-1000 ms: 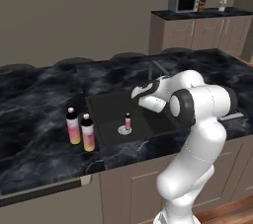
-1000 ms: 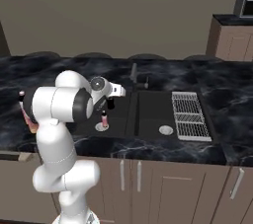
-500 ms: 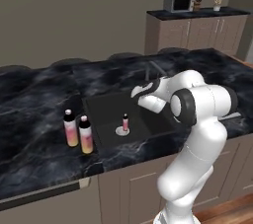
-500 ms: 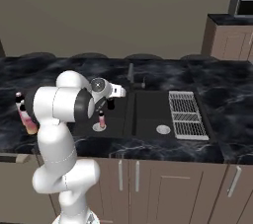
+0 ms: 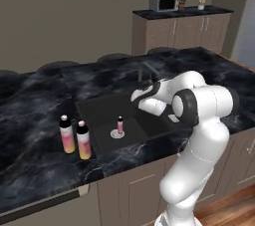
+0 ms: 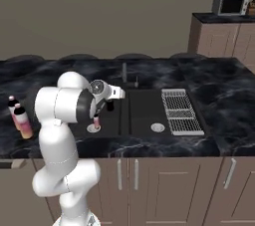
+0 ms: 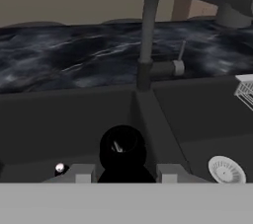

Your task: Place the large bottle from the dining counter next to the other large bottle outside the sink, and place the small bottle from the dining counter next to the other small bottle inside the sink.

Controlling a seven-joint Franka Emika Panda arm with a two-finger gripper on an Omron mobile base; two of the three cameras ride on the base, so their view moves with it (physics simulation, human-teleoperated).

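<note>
My gripper (image 7: 122, 171) is shut on the small bottle (image 7: 122, 151), an all-black bottle whose round body sits between the finger tips. The hand hovers over the sink (image 5: 99, 108), just in front of the dark curved faucet (image 7: 148, 30). From the left base view the gripper (image 5: 137, 95) hangs above the basin's right part. The other small bottle (image 5: 120, 125), tiny and pink, stands upright on the basin floor (image 6: 96, 120), below and left of the gripper (image 6: 109, 104). Two large pink-yellow bottles (image 5: 66, 134) (image 5: 83, 140) stand side by side on the black marble counter, left of the sink.
A ribbed metal drain rack (image 6: 179, 110) lies right of the basin, with a round drain (image 6: 158, 127) beside it. The faucet (image 6: 124, 73) rises behind the sink. A microwave (image 5: 164, 1) sits on the brown wall cabinets far behind.
The whole scene has slid slightly left in both base views, so the base has moved. The arm keeps its pose over the sink with the black bottle held.
</note>
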